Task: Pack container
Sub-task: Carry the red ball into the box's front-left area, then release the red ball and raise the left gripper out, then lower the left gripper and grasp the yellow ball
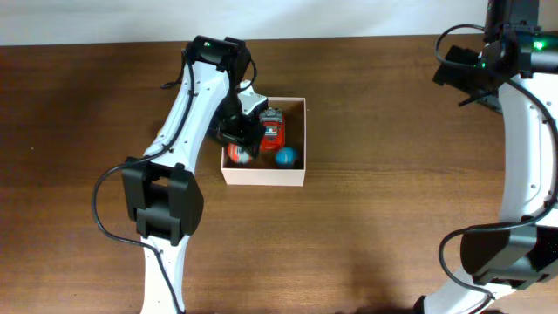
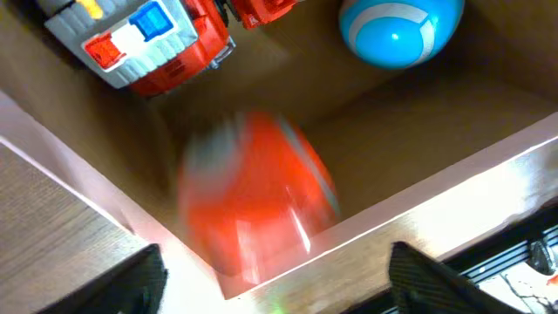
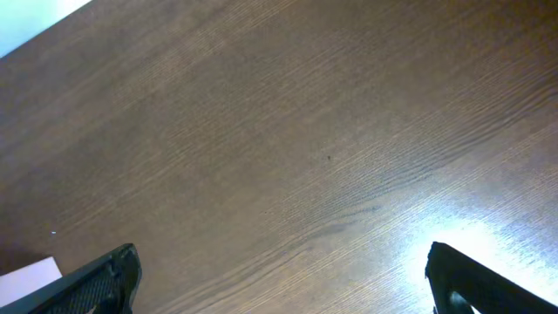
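Observation:
The container is a small cream-white cardboard box with a tan inside, at the table's middle. Inside lie two red toy vehicles, a blue ball and an orange ball. My left gripper hovers over the box's left part, open and empty. In the left wrist view the orange ball is blurred in the box's corner, with the blue ball and the two red vehicles beyond; the fingers straddle the box wall. My right gripper is open over bare table at the far right.
The brown wooden table surrounds the box. The right arm stands along the right edge. A pale corner of something shows at the lower left of the right wrist view.

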Action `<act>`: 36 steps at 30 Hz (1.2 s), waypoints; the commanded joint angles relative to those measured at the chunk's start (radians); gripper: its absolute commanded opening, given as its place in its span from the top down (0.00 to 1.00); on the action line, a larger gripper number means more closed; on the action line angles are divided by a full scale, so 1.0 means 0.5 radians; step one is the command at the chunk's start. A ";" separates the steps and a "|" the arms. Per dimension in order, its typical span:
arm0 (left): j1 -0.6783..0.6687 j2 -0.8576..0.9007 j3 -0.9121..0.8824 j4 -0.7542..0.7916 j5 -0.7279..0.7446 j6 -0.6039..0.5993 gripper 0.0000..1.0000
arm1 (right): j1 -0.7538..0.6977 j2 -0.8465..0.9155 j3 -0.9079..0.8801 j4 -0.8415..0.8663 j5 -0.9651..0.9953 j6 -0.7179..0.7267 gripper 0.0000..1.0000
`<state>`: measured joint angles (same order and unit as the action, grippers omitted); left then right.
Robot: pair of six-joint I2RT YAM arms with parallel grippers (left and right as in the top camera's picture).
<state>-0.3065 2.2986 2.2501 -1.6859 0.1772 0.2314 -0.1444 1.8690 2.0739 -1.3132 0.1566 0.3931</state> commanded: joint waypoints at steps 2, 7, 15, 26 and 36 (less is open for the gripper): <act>0.012 -0.016 -0.018 -0.004 -0.004 0.019 0.07 | 0.000 0.011 -0.011 0.000 0.018 0.024 0.01; 0.013 -0.016 -0.018 0.009 -0.005 0.018 0.07 | 0.000 0.011 -0.011 0.000 0.018 0.024 0.01; 0.059 -0.101 0.074 0.011 -0.047 0.009 0.09 | 0.000 0.011 -0.011 0.000 0.018 0.024 0.01; 0.392 -0.469 0.098 0.187 -0.432 -0.369 0.08 | 0.000 0.011 -0.011 0.000 0.019 0.024 0.01; 0.645 -0.446 -0.312 0.446 -0.454 -0.479 0.08 | 0.000 0.011 -0.011 0.000 0.018 0.024 0.01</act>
<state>-0.0044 2.0628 2.1876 -1.5047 -0.0307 0.0238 -0.1444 1.8694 2.0739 -1.3132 0.1570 0.3935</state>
